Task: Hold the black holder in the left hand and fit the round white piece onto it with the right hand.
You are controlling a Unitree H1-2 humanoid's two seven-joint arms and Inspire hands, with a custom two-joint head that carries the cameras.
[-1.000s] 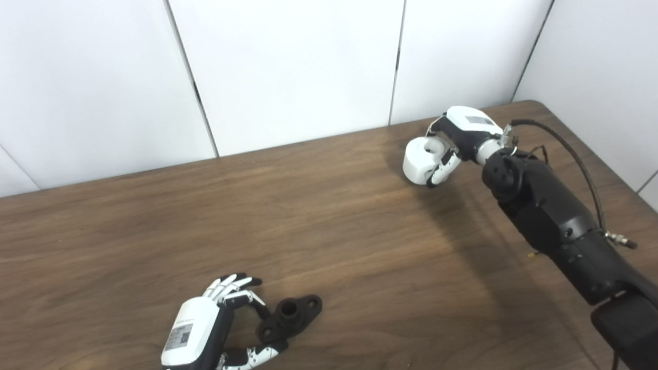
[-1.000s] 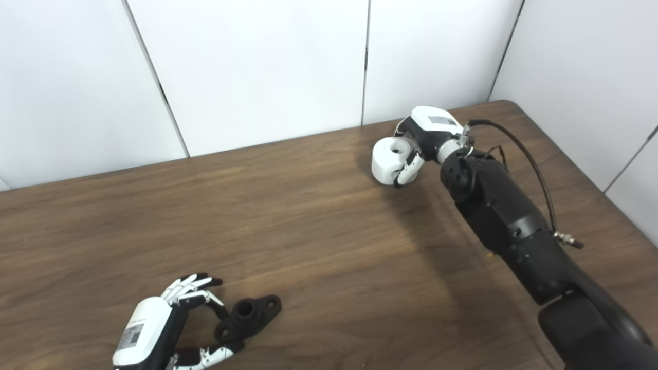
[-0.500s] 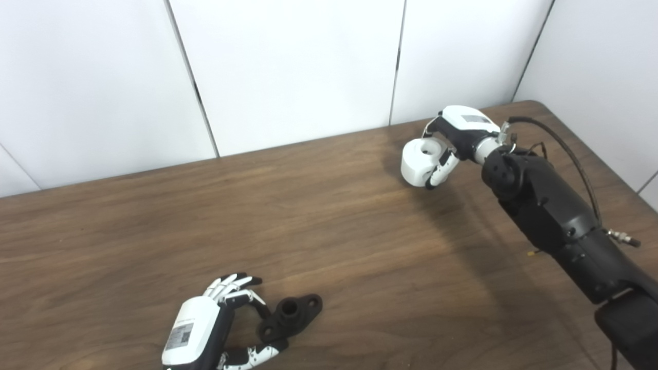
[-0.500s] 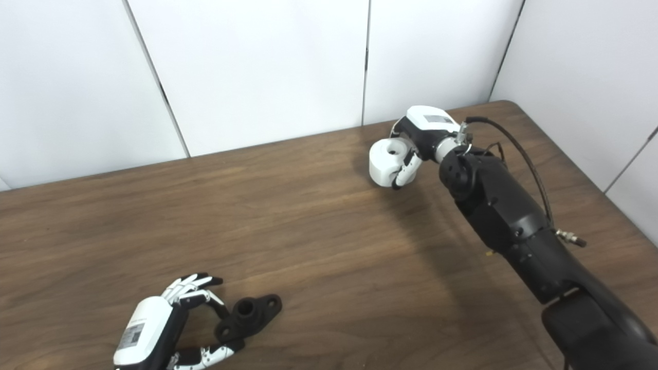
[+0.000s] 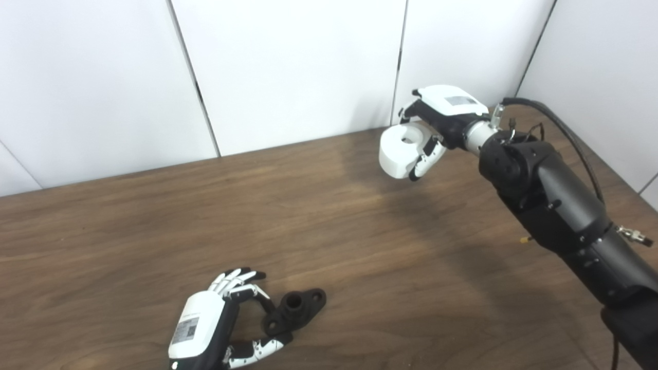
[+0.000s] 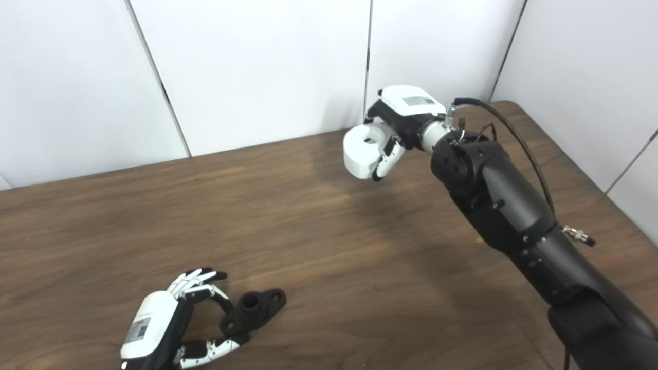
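The black holder [image 5: 295, 310] is a small flanged piece with a raised round socket. It lies on the wooden table near the front left. My left hand [image 5: 205, 329] sits just left of it, one finger and the thumb [image 5: 255, 349] closed around its near lobe while the other fingers stay spread. The round white piece [image 5: 401, 151], a thick ring with a centre hole facing up, is held in the air over the table's far right part. My right hand [image 5: 441, 119] is shut on it, fingers wrapped round its right side.
The brown wooden table [image 5: 154, 216] has white wall panels [image 5: 288, 67] along its far edge and on the right. The black right forearm [image 5: 555, 205], with a looping cable, crosses the table's right side. A shadow lies beneath the raised piece.
My right hand has lifted the white piece and carried it leftward, away from the table surface. The left hand and black holder keep their pose; the view shifted slightly.
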